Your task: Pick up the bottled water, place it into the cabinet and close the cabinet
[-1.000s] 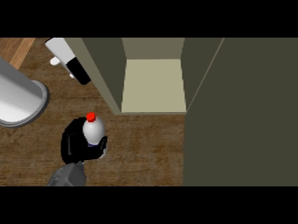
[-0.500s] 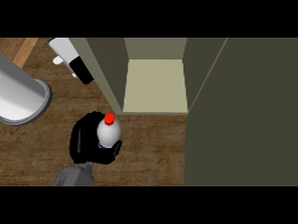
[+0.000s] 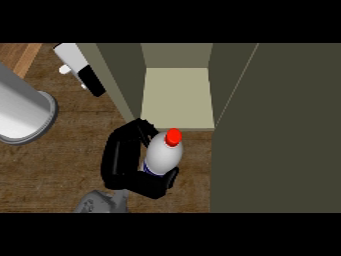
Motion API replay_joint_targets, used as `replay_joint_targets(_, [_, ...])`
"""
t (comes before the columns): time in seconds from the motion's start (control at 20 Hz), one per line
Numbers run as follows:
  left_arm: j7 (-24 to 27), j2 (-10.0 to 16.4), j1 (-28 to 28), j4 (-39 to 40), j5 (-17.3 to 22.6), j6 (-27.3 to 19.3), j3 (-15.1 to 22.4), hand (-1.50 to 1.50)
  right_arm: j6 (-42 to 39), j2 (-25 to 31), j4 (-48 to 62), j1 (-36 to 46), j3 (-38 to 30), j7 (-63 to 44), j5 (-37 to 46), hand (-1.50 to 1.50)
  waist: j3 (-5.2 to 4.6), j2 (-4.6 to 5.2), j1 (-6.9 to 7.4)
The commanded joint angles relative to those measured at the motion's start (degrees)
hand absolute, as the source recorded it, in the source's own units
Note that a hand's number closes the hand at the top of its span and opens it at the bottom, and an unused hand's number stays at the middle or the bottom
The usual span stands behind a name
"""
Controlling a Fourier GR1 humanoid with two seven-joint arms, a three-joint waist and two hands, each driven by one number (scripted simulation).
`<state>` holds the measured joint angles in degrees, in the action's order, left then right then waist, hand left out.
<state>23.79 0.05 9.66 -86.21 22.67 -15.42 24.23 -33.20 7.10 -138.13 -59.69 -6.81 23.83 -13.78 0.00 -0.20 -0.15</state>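
Note:
The bottled water (image 3: 162, 156) has a white body and a red cap, and leans with the cap toward the cabinet. My left hand (image 3: 120, 161) is shut on it: fingers curl round its far side and the thumb (image 3: 162, 184) sits under its near side. The bottle hangs over the wooden counter just in front of the open cabinet (image 3: 121, 75). Its cap nearly reaches the front edge of the pale cabinet floor (image 3: 177, 95). The broad dark panel (image 3: 291, 130) at the right looks like the cabinet's open door. My right hand does not show.
A large white cylinder with a grey rim (image 3: 14, 102) lies at the left over the counter's edge. A small white and black object (image 3: 84, 75) sits against the cabinet's left wall. Bare wooden counter (image 3: 69, 165) surrounds the hand.
My left hand has carried the bottle up and to the right, from mid-counter to the front of the cabinet's opening. The bottle now leans more toward the cabinet.

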Motion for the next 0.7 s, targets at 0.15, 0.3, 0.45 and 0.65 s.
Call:
replay_joint_targets(0.15, [-10.3,0.0,7.4,-7.0,-1.6,-16.3,8.9,1.50,1.5,0.2,-8.0,0.2,-1.4,-5.1,-5.5,-1.50,-0.02,0.15,-0.41])
replay_joint_targets(0.3, [-12.3,0.0,15.9,-3.1,-1.9,-23.7,9.6,1.50,1.4,-0.3,-4.6,3.7,0.0,-5.0,-1.7,-1.50,-0.01,0.22,-0.86])
replay_joint_targets(0.45, [-12.1,0.0,20.5,-1.4,-0.9,-27.5,9.5,1.50,1.8,1.7,-6.5,4.1,-4.0,-6.8,-6.9,-1.50,-0.03,0.35,-0.84])
replay_joint_targets(0.65, [-12.6,0.0,26.5,5.3,-0.1,-30.9,8.8,1.50,1.4,0.3,-7.3,2.2,-3.6,-6.7,-6.9,-1.50,-0.04,0.37,-1.20])
